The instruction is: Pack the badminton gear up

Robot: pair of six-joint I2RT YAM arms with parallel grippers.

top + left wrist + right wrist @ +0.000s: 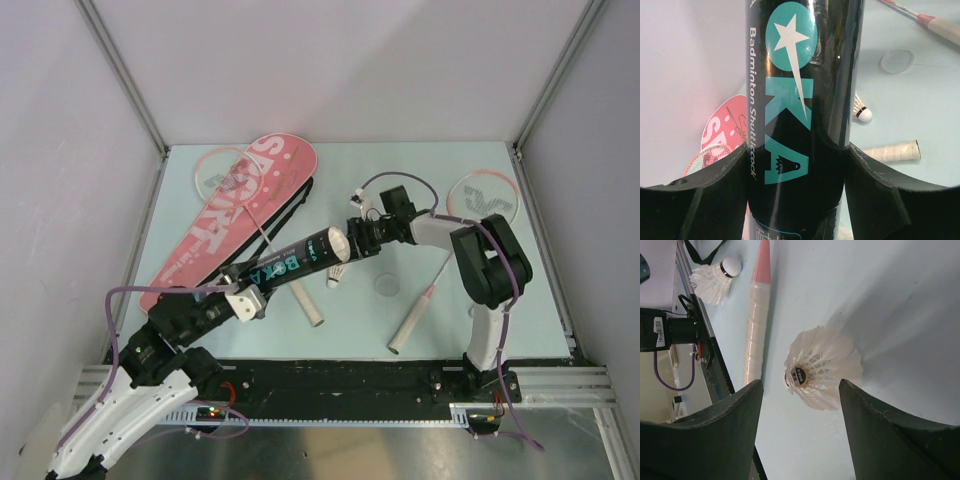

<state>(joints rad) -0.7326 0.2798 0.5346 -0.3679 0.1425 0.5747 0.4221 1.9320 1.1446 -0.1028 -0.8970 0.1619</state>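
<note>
You can read "Badminton Shuttlecock" in white down the black tube [800,125], beside big teal letters "BOKA" (a white star sits inside the O). The pink case [235,220] says "SPORT" in white.

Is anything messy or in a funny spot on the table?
Yes. One racket lies on top of the pink case, not inside it. A shuttlecock lies loose by its handle. A round clear disc, maybe a lid, sits alone on the table, away from the black tube.
</note>
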